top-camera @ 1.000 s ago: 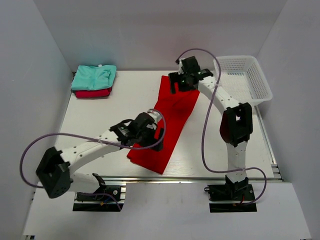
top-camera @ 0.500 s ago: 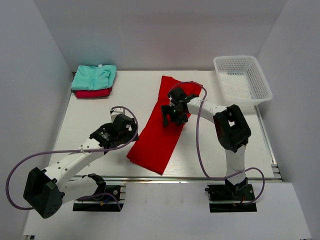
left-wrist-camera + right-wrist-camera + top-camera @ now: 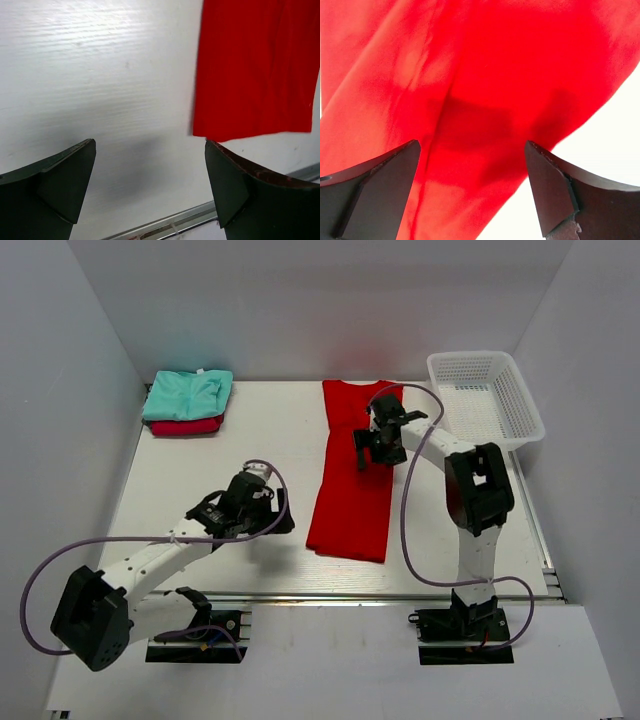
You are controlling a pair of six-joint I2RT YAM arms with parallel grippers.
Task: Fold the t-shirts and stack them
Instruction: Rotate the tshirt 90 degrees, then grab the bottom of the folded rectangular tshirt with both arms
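**Top external view**
- Red t-shirt: folded into a long narrow strip, flat on the white surface. It runs from the far edge towards the near edge, right of centre.
- Mint t-shirt: folded, at the far left corner, on top of the crimson t-shirt. Only the near edge of the crimson one shows.
- White mesh basket: far right corner, apart from the red t-shirt.
- Left arm: stretched low across the near left area. Its wrist end is near the strip's near left corner and does not touch the cloth.
- Right arm: bent over, with its wrist end above the far half of the strip.

**Left wrist view**
- Left fingers: spread wide, nothing between them, bare surface below.
- The red t-shirt fills the upper right. Its corner lies just beside the tip of the right-hand finger.
- Metal rail: along the bottom, at the edge of the surface.

**Right wrist view**
- Right fingers: spread wide, gripping nothing.
- The red t-shirt fills almost the whole view beneath them, creased, with a dark shadow at centre. A patch of white surface shows at lower right.
- It cannot be told whether the tips touch the cloth.
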